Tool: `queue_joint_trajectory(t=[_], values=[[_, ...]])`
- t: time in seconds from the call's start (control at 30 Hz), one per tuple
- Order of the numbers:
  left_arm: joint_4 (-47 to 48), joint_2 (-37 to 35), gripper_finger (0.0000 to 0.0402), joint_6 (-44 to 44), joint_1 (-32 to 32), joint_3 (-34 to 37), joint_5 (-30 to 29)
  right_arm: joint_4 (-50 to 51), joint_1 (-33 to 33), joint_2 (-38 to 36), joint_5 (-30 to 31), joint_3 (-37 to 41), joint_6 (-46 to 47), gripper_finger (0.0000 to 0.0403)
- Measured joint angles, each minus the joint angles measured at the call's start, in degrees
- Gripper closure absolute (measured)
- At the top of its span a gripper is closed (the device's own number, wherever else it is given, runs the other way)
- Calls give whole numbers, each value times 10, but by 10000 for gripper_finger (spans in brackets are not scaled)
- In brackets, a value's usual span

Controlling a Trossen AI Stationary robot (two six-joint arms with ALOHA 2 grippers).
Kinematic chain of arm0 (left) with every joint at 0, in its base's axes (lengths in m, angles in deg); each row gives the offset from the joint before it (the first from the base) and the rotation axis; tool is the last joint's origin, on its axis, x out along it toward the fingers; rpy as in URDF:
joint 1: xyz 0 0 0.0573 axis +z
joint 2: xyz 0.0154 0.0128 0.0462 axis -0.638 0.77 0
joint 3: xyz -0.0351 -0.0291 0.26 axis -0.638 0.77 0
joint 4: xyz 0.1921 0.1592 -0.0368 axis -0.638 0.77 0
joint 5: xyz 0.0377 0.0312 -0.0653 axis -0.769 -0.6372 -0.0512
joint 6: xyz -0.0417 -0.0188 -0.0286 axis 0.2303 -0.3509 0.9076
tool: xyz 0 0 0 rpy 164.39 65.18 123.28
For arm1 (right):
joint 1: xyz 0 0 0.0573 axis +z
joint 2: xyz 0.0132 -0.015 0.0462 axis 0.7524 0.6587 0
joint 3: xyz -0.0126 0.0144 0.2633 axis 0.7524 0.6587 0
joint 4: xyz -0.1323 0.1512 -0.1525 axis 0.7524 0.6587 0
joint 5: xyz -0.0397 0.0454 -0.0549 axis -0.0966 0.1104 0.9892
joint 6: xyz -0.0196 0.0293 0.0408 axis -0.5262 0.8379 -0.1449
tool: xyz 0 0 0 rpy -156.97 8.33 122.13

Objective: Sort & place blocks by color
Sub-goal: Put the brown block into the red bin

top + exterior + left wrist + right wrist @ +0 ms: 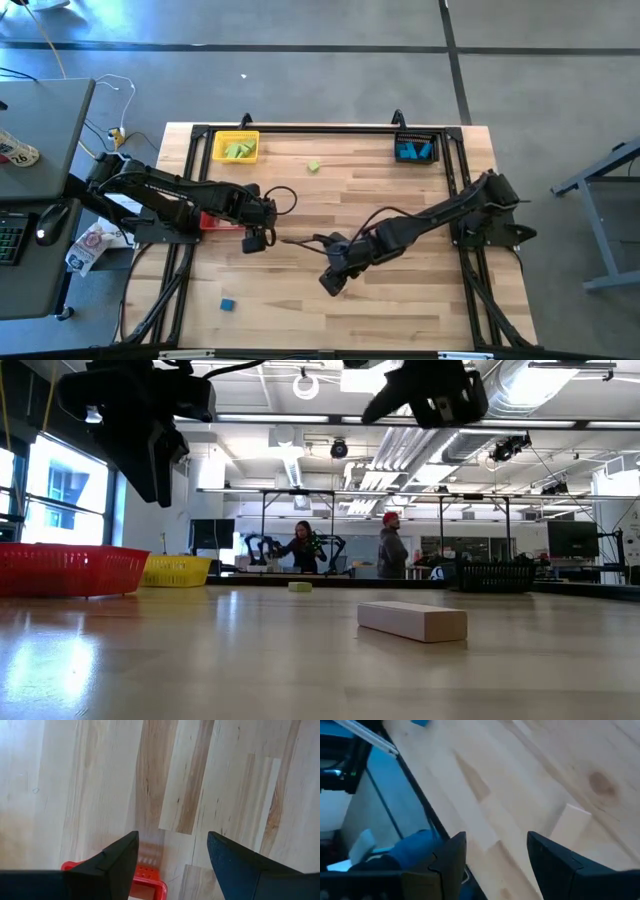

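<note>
Right wrist view: tan block (572, 822) lies just beyond the empty, parted right pincer (495, 857).

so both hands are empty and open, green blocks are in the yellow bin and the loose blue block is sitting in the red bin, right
Not quite: the blue block lies loose on the table near its front-left corner, not in the red bin, as the high view shows. The rest holds: left hand and right hand are open and empty, and green blocks sit in the yellow bin.

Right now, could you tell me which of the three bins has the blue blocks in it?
The black bin at the table's far right corner holds the blue blocks; the yellow bin holds green ones, and the red bin sits under the left arm.
</note>
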Motion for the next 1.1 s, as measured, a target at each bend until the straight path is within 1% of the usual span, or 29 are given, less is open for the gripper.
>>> queue_joint_trajectory(t=[0.13,0.2,0.33,0.47,0.67,1.1], values=[[0,0,179,0,0,0,0,80,1,25,20,-56,-7,208],[0,0,179,0,0,0,0,133,1,42,22,-86,-7,208],[0,0,179,0,0,0,0,209,1,84,24,-132,-8,208],[0,0,179,0,0,0,0,241,3,109,44,-150,-6,208],[0,0,179,0,0,0,0,238,8,134,71,-139,10,208],[1,0,179,0,0,0,-5,221,31,190,98,-139,40,208]])
